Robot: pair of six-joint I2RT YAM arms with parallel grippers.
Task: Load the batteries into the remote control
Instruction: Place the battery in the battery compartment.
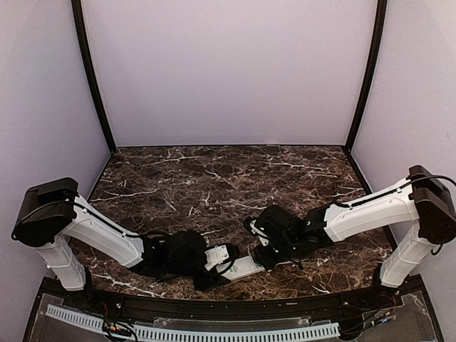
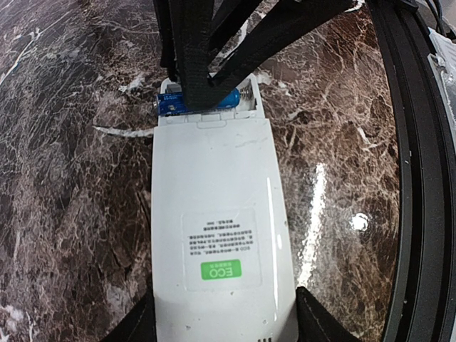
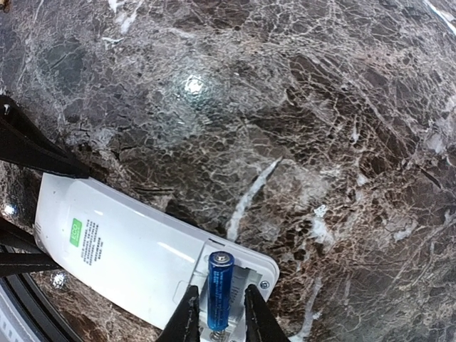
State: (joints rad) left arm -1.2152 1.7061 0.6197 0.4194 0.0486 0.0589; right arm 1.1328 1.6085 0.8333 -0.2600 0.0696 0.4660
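A small blue cylindrical battery (image 3: 219, 288) is being cradled in the open end compartment (image 3: 246, 274) of the white rectangular plastic remote control (image 2: 214, 235), its long axis crossing the remote's. It is being straddled by the nearer right claw (image 3: 221, 291), fingers parted narrowly, with gaps being shown only in that wrist's view. The label end is being gripped, back up, on the dark marble desk (image 3: 320, 142) by the left claw (image 2: 224, 296).

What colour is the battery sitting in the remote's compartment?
Blue: the battery in the open bay of the remote control; clearest in the right wrist view.
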